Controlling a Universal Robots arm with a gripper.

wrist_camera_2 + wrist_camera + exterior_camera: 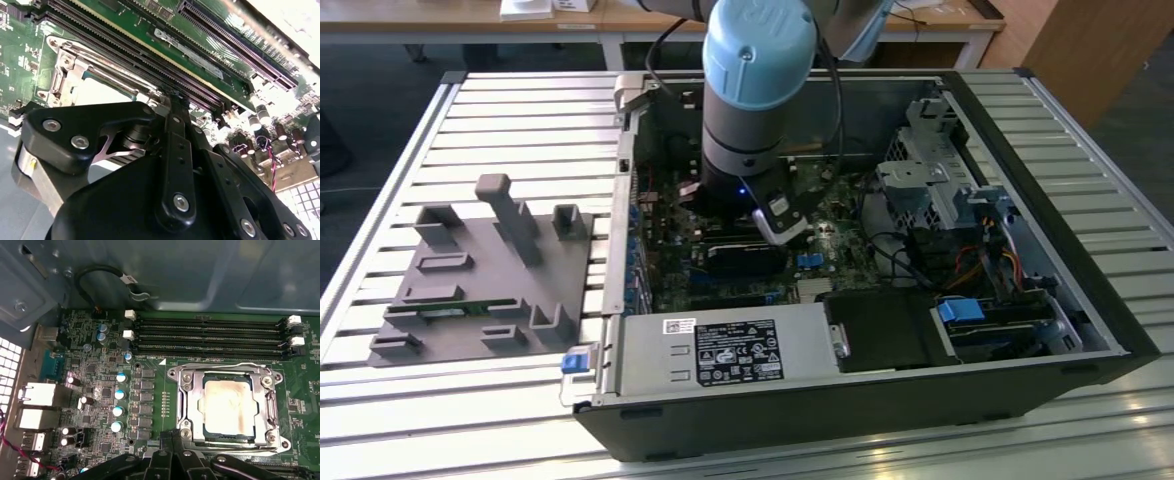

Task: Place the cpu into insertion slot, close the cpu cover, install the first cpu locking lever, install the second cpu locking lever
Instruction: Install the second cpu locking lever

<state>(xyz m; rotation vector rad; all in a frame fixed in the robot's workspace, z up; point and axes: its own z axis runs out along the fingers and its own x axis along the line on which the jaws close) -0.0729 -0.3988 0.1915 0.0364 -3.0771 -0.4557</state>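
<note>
The cpu [225, 407] sits in its socket under the closed cpu cover [263, 400] — the claw [172, 440] (fingers pressed together) hovers beside it.

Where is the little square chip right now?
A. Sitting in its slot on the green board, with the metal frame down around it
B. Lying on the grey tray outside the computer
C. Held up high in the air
A: in the first wrist view the cpu sits in the socket with the cpu cover closed around it.
</note>
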